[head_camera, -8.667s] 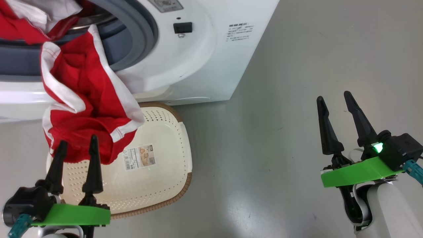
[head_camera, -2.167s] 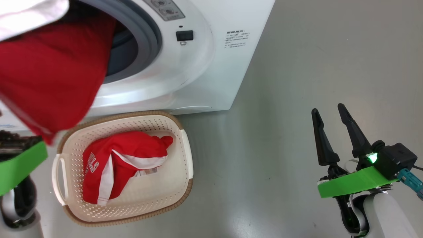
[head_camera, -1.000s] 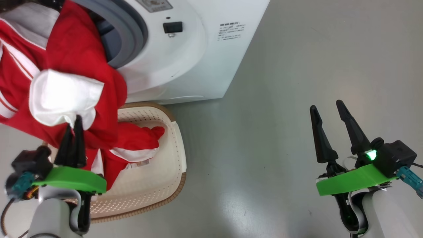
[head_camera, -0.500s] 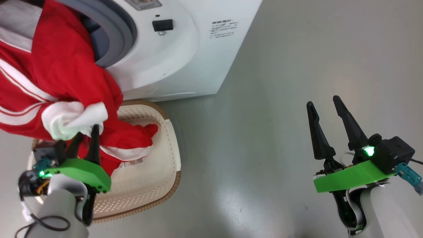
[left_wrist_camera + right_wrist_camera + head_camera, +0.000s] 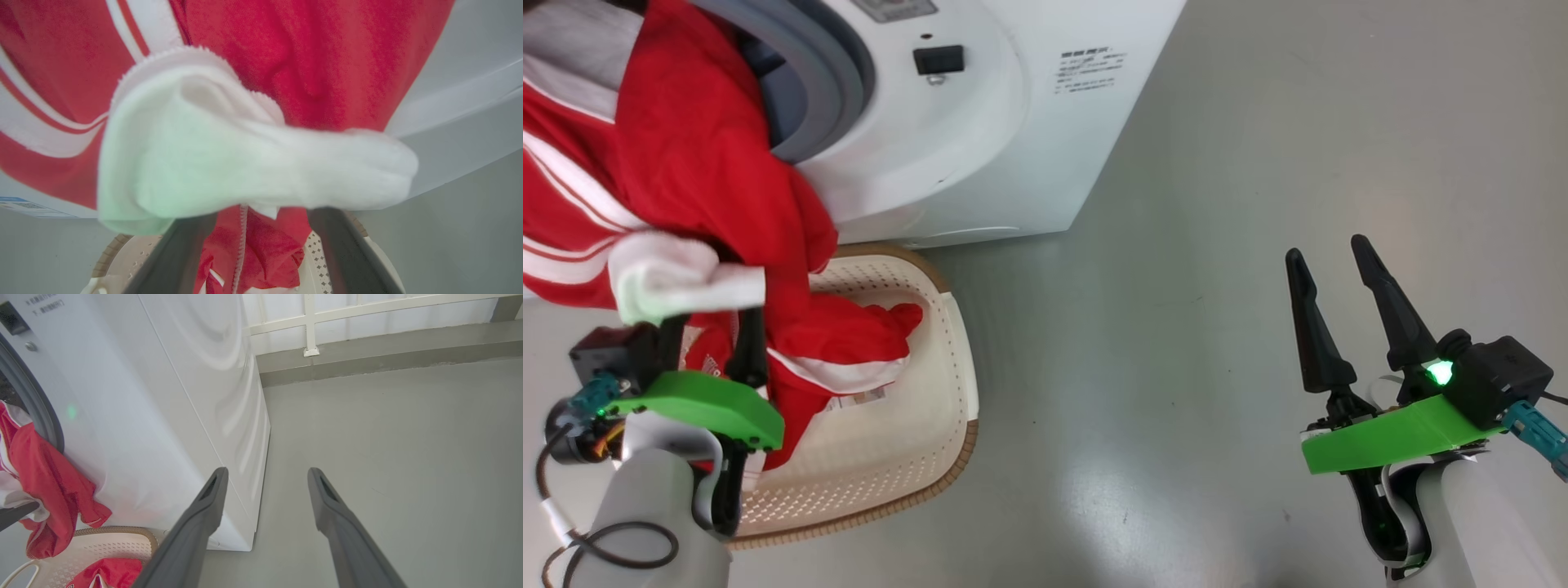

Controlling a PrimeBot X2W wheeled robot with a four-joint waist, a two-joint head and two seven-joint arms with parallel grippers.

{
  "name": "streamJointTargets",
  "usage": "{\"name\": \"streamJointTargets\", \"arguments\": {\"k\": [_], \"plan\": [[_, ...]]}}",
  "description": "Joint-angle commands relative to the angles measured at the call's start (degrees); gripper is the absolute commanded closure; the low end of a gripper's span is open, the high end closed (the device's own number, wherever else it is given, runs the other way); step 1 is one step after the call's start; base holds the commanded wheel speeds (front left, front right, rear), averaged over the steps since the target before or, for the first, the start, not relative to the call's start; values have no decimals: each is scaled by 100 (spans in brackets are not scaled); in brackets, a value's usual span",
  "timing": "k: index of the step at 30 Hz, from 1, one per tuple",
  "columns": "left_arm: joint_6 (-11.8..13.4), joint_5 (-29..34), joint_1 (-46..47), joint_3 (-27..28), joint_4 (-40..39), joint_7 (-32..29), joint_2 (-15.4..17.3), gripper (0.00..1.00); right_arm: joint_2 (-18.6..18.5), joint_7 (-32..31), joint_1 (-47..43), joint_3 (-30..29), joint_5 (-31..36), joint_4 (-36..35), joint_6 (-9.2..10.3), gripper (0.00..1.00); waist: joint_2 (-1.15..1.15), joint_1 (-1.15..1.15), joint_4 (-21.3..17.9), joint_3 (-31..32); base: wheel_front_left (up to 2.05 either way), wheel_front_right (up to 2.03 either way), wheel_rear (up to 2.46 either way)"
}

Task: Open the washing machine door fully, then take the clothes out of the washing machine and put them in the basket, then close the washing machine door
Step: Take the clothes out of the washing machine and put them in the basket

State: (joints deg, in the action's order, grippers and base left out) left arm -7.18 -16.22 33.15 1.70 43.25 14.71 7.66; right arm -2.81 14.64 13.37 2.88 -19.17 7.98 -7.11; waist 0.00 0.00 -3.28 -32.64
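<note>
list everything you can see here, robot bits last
washing machine: one, white, top left of the head view, mouth open
gasket: one, grey-blue, ringing the mouth
clothes: at least two pieces, red with white stripes; one hangs from the mouth over the basket, one lies in the basket
white cloth end: one, white, draped over the left claw's tips
basket: one, cream with brown rim, on the floor in front of the machine
floor: grey, all around
railing: one, white, along the far wall in the right wrist view
left claw: one, dark fingers, open, over the basket
right claw: one, dark fingers, open, over bare floor at lower right
</note>
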Motion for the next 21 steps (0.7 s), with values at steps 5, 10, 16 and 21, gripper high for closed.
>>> {"name": "streamJointTargets", "arguments": {"k": [5, 10, 16, 21], "plan": [[-31, 154, -365, 360, -665, 29, 93, 0, -7, 36, -34, 85, 64, -124, -37, 0, 0, 0, 89, 42, 0, 0, 0], [-31, 299, -696, 484, -1343, 29, -4, 0, -7, 36, -53, 73, 113, -102, -37, 0, 0, 0, 162, 97, 0, 0, 0], [-31, 380, -1177, 564, -2194, 29, -103, 0, -7, 36, -95, 54, 183, -75, -37, 0, 0, 0, 260, 171, 0, 0, 0], [-31, 412, -1549, 612, -2794, 29, -153, 0, -7, 36, -122, 47, 229, -50, -37, 0, 0, 0, 335, 229, 0, 0, 0]]}}
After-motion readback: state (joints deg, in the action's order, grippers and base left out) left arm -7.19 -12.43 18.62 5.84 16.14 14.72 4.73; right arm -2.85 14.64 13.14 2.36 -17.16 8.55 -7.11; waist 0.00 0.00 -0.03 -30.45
